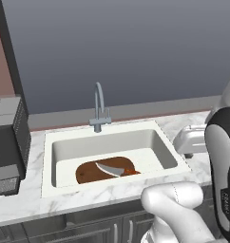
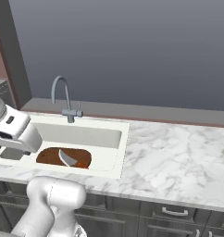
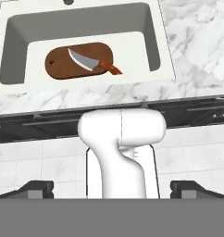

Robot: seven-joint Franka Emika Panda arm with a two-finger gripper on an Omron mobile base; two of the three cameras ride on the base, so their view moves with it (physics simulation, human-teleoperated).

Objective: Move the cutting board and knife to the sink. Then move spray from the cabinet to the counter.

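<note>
The dark reddish-brown cutting board lies flat on the floor of the white sink. The knife rests across the board, its orange-red handle sticking out past the board's right end. My gripper hangs high above and in front of the sink, looking down on it, open, with its fingertips wide apart and nothing between them. The marble counter surrounds the sink. The spray and the cabinet are out of view.
A grey curved faucet stands behind the sink. The counter right of the basin is bare. A black microwave-like unit stands at the left. Dark base cabinets with bar handles run below.
</note>
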